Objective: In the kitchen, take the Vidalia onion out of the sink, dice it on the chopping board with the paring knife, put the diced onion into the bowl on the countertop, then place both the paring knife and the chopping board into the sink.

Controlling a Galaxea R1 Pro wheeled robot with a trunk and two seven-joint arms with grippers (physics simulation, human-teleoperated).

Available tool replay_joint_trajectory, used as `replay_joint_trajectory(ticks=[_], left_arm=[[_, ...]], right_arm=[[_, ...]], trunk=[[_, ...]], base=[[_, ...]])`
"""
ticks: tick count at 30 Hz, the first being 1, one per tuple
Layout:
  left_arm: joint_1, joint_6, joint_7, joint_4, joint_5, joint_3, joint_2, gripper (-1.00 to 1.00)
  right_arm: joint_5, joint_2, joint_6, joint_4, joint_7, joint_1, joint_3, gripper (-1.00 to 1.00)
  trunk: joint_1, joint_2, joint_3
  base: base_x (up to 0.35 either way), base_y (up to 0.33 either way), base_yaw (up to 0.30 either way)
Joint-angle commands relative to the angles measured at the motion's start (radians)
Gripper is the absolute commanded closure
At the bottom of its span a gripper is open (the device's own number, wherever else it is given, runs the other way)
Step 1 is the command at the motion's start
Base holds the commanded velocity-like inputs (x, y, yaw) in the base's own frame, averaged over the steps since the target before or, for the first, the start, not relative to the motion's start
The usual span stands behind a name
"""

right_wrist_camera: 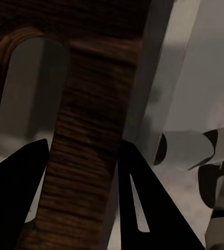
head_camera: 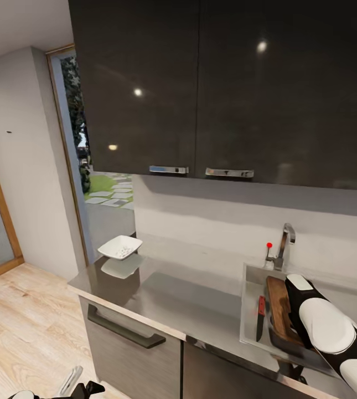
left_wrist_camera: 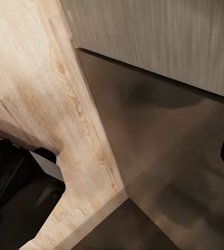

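Chopping board [head_camera: 279, 303] — knife [head_camera: 260, 318] beside — in sink [head_camera: 250, 285]

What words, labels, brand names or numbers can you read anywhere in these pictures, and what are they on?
None: no readable text, number or brand shows in any view.
Upper cabinets: plain dark glossy fronts, no lettering.
Tap: only a red knob, no marking.
Paring knife and chopping board in the sink: no label visible.
Bowl: plain white.
Right claw, closed on the board: unmarked.
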Motion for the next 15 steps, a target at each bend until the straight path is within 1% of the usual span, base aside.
replay_joint_trajectory(ticks=[1,8,12,15], left_arm=[[0.0,0.001,0.009,-0.001,0.011,-0.001,0.0,-1.0],[0.0,0.001,0.009,-0.001,0.011,-0.002,0.0,-1.0],[-0.001,0.002,0.009,-0.001,0.011,-0.003,0.0,-1.0],[0.0,0.002,0.009,-0.001,0.011,-0.003,-0.002,-1.0]], right_arm=[[-0.004,0.0,0.01,-0.001,-0.004,0.001,0.004,1.0],[-0.005,-0.003,0.024,-0.001,0.002,0.004,0.005,1.0],[-0.004,-0.004,0.027,0.0,0.018,0.005,0.005,1.0],[-0.002,-0.008,0.028,0.002,0.021,0.006,0.007,1.0]], trunk=[[0.0,-0.001,0.0],[0.0,-0.001,0.0],[0.0,-0.001,0.0],[0.0,-0.001,0.0]], base=[[0.007,0.0,0.0],[0.002,0.0,0.0],[0.002,0.0,0.0],[0.067,0.0,0.0]])
